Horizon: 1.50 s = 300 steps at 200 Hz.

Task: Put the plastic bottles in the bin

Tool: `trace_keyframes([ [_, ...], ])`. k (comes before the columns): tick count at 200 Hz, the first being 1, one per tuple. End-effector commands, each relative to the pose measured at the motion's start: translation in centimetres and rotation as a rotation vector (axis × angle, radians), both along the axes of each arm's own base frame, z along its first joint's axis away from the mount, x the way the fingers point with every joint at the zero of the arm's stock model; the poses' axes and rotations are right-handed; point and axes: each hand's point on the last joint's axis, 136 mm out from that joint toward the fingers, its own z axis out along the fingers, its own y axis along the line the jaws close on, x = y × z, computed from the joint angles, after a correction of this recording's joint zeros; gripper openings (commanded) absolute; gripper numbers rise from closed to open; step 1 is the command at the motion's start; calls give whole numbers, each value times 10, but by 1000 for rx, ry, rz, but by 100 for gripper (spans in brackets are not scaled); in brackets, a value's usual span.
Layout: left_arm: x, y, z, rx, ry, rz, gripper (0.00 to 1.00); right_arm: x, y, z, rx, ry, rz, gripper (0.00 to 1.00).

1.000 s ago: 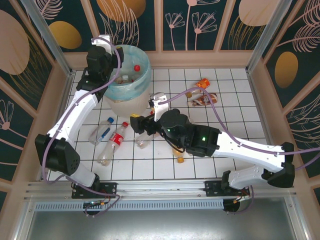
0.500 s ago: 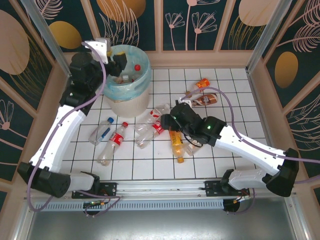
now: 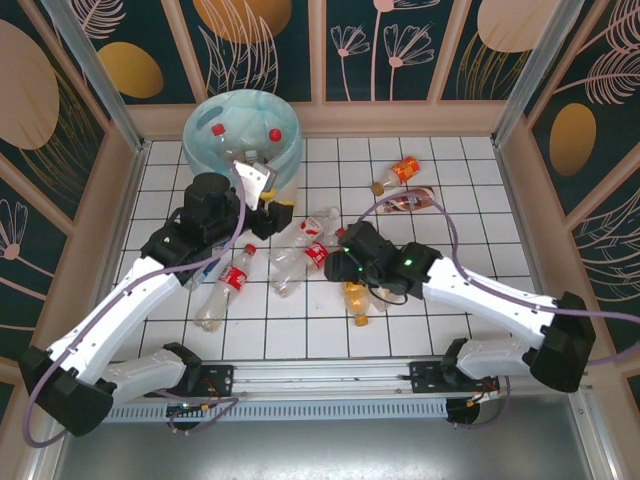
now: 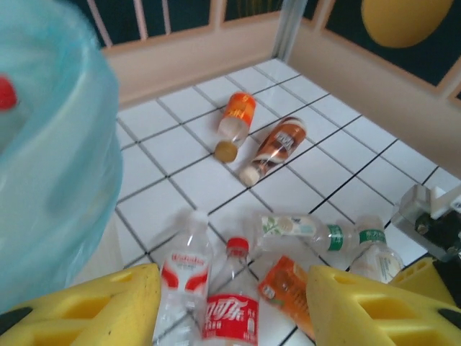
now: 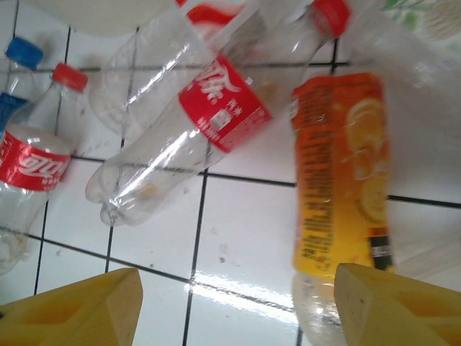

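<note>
The bin (image 3: 243,140), lined with a blue-green bag, stands at the back left with red-capped bottles inside; its wall (image 4: 50,180) looms at the left of the left wrist view. Several plastic bottles lie on the tiles. My left gripper (image 3: 272,208) hovers open just in front of the bin; its fingers (image 4: 86,310) straddle a red-labelled clear bottle (image 4: 230,310) below without touching it. My right gripper (image 3: 338,262) is open low over the middle of the table. An orange bottle (image 5: 338,180) lies by its right finger (image 5: 396,306), with bare tile between the jaws.
A red-labelled clear bottle (image 5: 187,130) lies left of the orange one. More bottles (image 3: 225,285) lie front left, partly under the left arm. An orange bottle (image 3: 400,172) and a brown one (image 3: 405,200) lie at the back right. Wooden walls fence the tiled table (image 3: 460,300).
My left arm has swung from above the bin to just in front of it. The right gripper has moved right, from the clear bottles to beside the orange bottle.
</note>
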Motion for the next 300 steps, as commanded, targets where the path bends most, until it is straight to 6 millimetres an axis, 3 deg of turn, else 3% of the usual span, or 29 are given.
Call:
trace_keyframes([
  [1,-5,42,-6,-40,84,250,57,-4,45,4,76,7,15,69],
  [31,-12,107,-12,-42,103,585,61,-17,107,-6,117,36,45,69],
  [56,-21,154,-2,-19,18,794,64,-27,162,-18,156,71,97,69],
  [82,-27,191,14,44,-123,941,65,-35,212,-37,197,129,138,75],
  [112,-33,216,35,115,-244,1049,65,-31,243,-54,163,125,125,81],
  [171,-59,239,58,26,-364,1102,63,-18,258,-86,40,137,39,88],
  [222,-68,241,56,3,-367,1076,62,-19,270,-110,-15,177,37,89],
  [263,-70,241,56,-3,-372,1066,62,-19,258,-124,-66,209,19,88],
  [300,-68,237,58,-13,-374,1045,62,-26,243,-121,-63,231,19,76],
])
